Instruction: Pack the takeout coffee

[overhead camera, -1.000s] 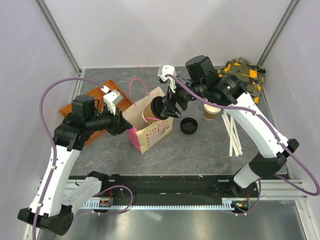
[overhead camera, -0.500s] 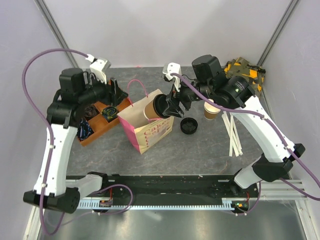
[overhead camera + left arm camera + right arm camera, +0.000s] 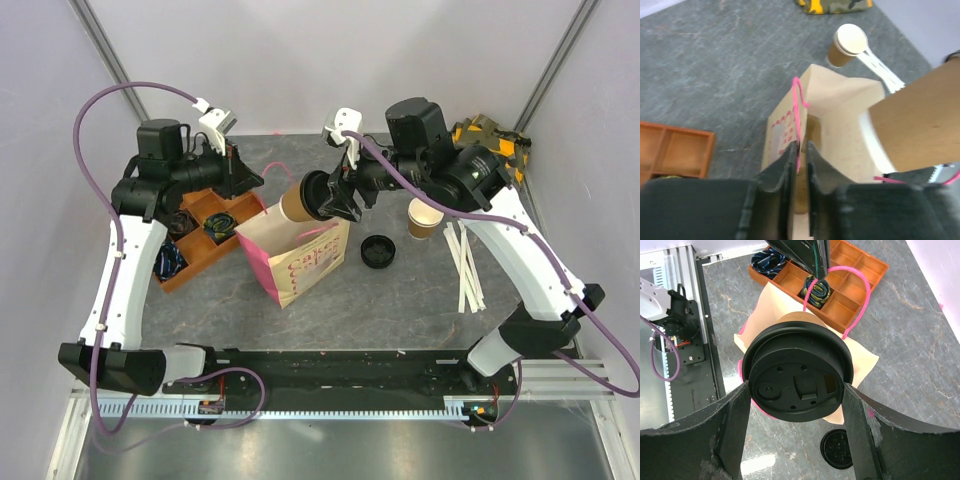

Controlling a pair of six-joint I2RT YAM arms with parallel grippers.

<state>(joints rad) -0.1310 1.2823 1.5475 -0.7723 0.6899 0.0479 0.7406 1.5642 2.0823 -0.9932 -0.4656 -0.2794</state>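
The takeout coffee [image 3: 300, 200], a tan paper cup under a black lid [image 3: 797, 377], lies tilted on its side in the air over the mouth of the tan paper bag [image 3: 300, 262]. My right gripper [image 3: 325, 197] is shut on it, one finger on each side of the lid. The cup's bottom points left toward the bag's opening [image 3: 840, 130]. My left gripper [image 3: 250, 180] is behind and left of the bag. It is shut on the bag's pink handle [image 3: 799, 107], which runs up between its fingers [image 3: 785, 165]. That handle loop [image 3: 860, 295] stands raised.
A lidless tan cup [image 3: 424, 220] stands right of the bag, and a loose black lid [image 3: 377, 251] lies in front of it. White sticks [image 3: 465, 265] lie at the right, a camouflage item [image 3: 490, 140] at the back right. An orange compartment tray [image 3: 195, 245] sits left of the bag.
My left gripper left the bag's left edge, swung back, opened and shut on the pink handle. The right gripper carried the cup slightly up over the bag's mouth.
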